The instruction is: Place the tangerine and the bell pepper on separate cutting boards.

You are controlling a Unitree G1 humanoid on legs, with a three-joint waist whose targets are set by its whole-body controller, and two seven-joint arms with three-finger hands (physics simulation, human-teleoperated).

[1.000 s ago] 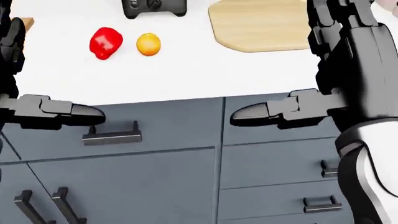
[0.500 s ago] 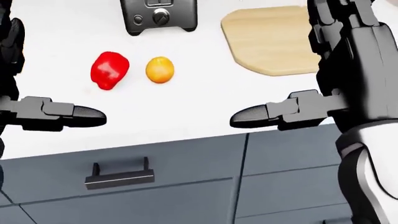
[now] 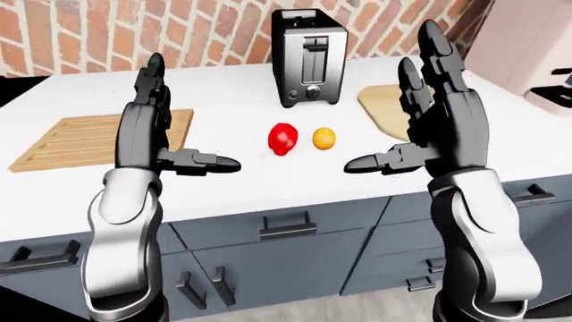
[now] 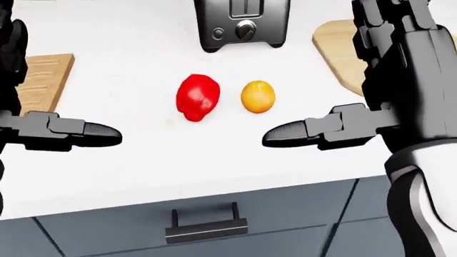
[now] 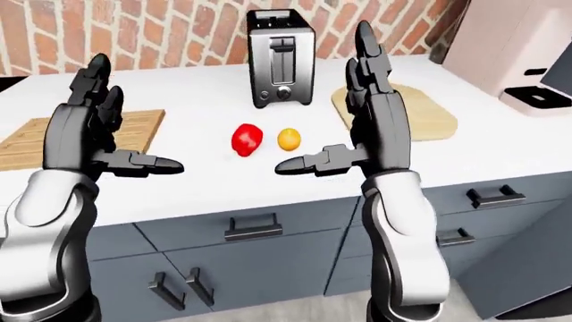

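Note:
A red bell pepper [image 4: 197,97] and an orange tangerine [image 4: 257,96] lie side by side on the white counter [image 4: 143,160], below a toaster. A slatted wooden cutting board [image 3: 80,137] lies at the left, a pale rounded cutting board [image 5: 420,111] at the right. My left hand [image 3: 165,121] is raised with its fingers spread, open and empty, in front of the right part of the slatted board. My right hand [image 3: 420,114] is also raised and open, right of the tangerine, in front of part of the pale board. Neither hand touches either fruit.
A steel toaster [image 3: 308,57] stands above the two fruits against a brick wall [image 3: 89,33]. Grey drawers with dark handles [image 3: 288,227] run under the counter edge. A white appliance [image 5: 528,60] stands at the far right.
The whole head view has shifted: the pepper, tangerine and toaster slid down and to the right, and the counter fills more of the picture. The hands keep their raised, open pose.

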